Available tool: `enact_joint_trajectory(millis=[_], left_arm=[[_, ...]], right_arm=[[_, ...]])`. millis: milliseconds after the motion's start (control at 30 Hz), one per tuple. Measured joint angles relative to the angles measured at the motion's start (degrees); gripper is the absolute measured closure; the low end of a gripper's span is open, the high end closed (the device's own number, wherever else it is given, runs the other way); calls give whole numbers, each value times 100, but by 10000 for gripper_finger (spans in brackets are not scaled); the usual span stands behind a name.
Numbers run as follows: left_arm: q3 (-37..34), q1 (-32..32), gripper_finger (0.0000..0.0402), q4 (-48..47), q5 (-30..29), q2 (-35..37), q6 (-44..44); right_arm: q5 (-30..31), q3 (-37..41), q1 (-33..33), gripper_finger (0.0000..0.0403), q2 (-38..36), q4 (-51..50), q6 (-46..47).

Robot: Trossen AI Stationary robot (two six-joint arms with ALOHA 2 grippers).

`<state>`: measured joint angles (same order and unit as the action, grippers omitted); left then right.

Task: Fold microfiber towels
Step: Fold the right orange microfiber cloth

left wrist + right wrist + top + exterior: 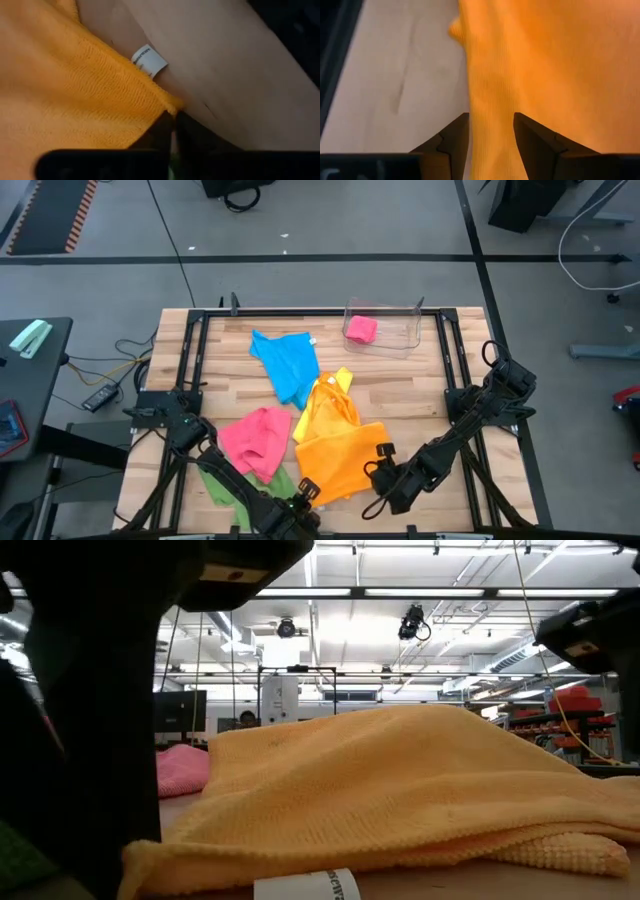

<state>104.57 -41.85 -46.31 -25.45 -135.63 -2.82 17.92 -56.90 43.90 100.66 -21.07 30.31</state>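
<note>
The orange towel lies rumpled on the table near its front edge and fills the low view. My left gripper is shut at the towel's near left corner, beside a white label. My right gripper is at the towel's right edge, part open above it. A pink towel and a green towel lie left of the orange one. A yellow towel and a blue towel lie behind it. My left gripper pinches the orange towel's corner between its two fingertips, just past the label. The corner lies low at the table; the rest of the towel rests on the wood. My right gripper is above the towel's right edge with its two fingers apart. The bunched edge shows through the gap between them and runs on along the fingers' line. The towel rests on the table there.
A clear plastic bin at the table's far right holds a folded pink cloth. Bare wood lies right of the towels. A black frame runs around the table top.
</note>
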Motion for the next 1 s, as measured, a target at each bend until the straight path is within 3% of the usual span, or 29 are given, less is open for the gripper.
enact_joint_trajectory(millis=[233, 433, 800, 1000], left_arm=[[348, 39, 393, -286, 2, -39, -527], [824, 85, 395, -641, -64, -98, -557], [848, 87, 398, -782, -46, -76, -559], [850, 74, 398, -798, -39, -68, -695]], right_arm=[[308, 0, 14, 240, 0, 654, -721], [390, 0, 16, 240, 0, 795, -796], [473, 0, 42, 240, 0, 829, -822], [497, 4, 43, 240, 0, 1637, -1475]])
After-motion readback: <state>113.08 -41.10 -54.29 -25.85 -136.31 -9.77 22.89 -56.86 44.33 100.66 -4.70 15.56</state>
